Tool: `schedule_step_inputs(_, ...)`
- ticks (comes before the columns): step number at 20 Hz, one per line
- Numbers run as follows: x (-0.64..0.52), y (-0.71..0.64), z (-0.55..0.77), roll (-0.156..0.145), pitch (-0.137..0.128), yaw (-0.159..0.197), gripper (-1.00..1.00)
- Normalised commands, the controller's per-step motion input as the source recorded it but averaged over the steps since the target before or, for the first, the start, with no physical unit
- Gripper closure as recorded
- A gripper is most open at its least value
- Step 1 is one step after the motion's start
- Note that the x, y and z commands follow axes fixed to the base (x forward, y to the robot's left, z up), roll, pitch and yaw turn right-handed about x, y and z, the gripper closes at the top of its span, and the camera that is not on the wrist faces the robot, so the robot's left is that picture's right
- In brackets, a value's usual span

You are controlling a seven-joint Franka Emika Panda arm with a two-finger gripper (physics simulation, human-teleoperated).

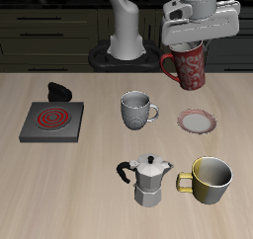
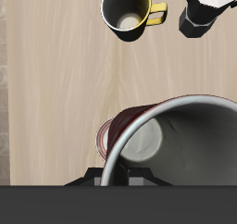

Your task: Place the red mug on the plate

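Observation:
The red mug (image 1: 191, 69), dark red with light speckles, hangs tilted in the air above the table, farther back than the plate (image 1: 197, 120). My gripper (image 1: 188, 47) is shut on the mug's rim. In the wrist view the mug's wide rim and white inside (image 2: 185, 149) fill much of the picture. A pinkish arc of the plate (image 2: 103, 137) peeks out from under the mug. The plate lies bare on the table.
A grey-white patterned mug (image 1: 135, 110) stands beside the plate. Nearer the front edge are a moka pot (image 1: 149, 180) (image 2: 205, 10) and a yellow mug (image 1: 211, 180) (image 2: 127, 9). A grey burner with a red spiral (image 1: 51, 119) and a black object (image 1: 57, 91) sit across the table.

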Motion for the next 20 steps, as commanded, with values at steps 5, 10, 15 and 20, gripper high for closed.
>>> schedule_step_inputs(5, -0.09, 0.24, -0.14, 0.007, 0.001, -0.005, 1.0)
schedule_step_inputs(10, -0.07, 0.09, -0.14, -0.055, -0.045, 0.049, 1.0)
schedule_step_inputs(15, -0.08, 0.05, -0.22, -0.054, 0.01, -0.023, 1.0)
schedule_step_inputs(20, -0.2, -0.05, -0.18, -0.018, 0.023, -0.069, 1.0)
